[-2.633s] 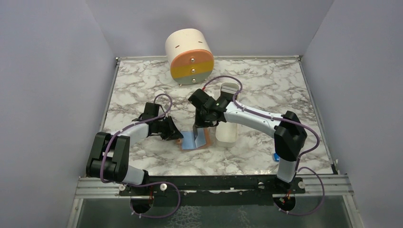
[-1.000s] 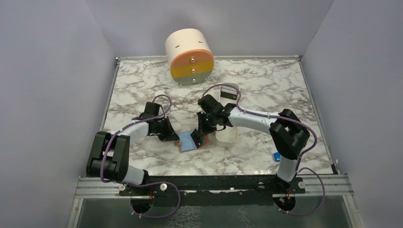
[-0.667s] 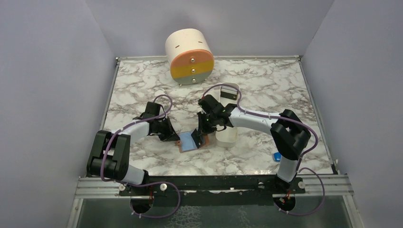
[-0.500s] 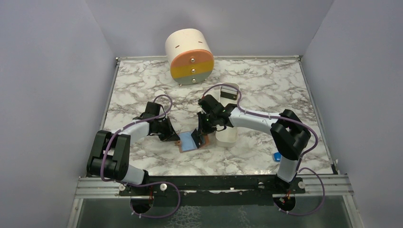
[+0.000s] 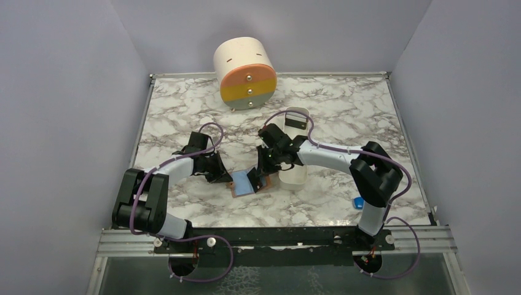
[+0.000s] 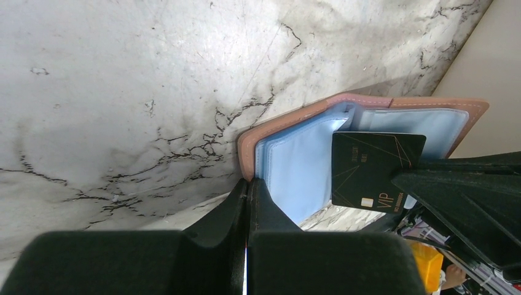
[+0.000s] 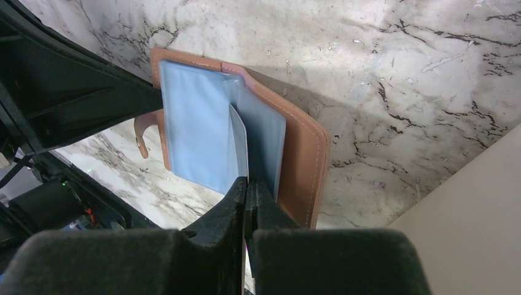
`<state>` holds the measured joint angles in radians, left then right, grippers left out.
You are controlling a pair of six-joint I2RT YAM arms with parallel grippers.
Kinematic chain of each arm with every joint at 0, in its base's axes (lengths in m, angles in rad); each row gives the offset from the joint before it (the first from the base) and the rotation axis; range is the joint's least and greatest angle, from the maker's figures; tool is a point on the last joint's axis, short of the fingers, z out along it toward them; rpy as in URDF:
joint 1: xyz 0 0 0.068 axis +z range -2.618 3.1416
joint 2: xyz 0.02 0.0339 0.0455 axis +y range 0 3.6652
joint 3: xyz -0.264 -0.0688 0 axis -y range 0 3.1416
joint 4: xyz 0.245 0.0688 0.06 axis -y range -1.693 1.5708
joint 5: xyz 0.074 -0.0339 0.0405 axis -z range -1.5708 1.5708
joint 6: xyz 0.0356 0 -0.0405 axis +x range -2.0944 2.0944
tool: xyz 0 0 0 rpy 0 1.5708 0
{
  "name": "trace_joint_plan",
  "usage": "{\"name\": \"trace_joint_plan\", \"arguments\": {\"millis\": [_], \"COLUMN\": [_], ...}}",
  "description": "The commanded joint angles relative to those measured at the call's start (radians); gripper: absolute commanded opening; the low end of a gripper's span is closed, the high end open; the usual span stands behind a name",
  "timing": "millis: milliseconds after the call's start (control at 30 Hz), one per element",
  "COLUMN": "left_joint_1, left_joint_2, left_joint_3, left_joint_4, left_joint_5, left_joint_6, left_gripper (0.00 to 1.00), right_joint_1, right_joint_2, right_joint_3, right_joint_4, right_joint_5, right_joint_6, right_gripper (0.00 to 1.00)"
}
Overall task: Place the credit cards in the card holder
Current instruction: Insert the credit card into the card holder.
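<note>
Potentially, the card holder [image 6: 301, 166] is dragged from the closed left gripper [image 6: 247, 190] by the credit card [image 6: 376, 169] clamped in the right gripper [image 7: 247, 184].

**Camera Setup**

The top external camera looked down from above and behind the arms [image 5: 175, 169] over the whole marble worktop [image 5: 184, 110]. Both wrist cameras sat close above it, facing each other across the open card holder [image 5: 249, 183], which all three views shared.
</note>
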<state>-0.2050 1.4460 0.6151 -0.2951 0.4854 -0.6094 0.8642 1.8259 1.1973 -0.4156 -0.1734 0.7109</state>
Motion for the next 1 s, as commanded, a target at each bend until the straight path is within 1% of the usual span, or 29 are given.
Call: {"name": "trace_joint_plan", "arguments": {"millis": [0,500,767,967], "left_joint_1": [-0.011,-0.025,-0.025,-0.025], "left_joint_2": [0.017,0.035,0.045,0.051], "left_joint_3": [0.018,0.02,0.023,0.025], "left_joint_4": [-0.012,-0.013,-0.018,-0.018], "left_joint_5": [-0.044,-0.062,-0.066,-0.067], "left_joint_6": [0.018,0.014,0.016,0.016], "left_gripper": [0.0,0.0,0.0,0.0], "right_joint_1": [-0.002,-0.04,-0.05,-0.05], "right_joint_2": [0.018,0.046,-0.011,-0.003], "right_joint_3": [0.003,0.0,-0.038,-0.055], "right_joint_4": [0.033,0.081,0.055,0.067], "right_joint_5": [-0.025,-0.092,-0.119,-0.117], "right_joint_6": [-0.012,-0.002,-0.03,-0.025], "right_gripper": [0.01,0.01,0.01,0.01]}}
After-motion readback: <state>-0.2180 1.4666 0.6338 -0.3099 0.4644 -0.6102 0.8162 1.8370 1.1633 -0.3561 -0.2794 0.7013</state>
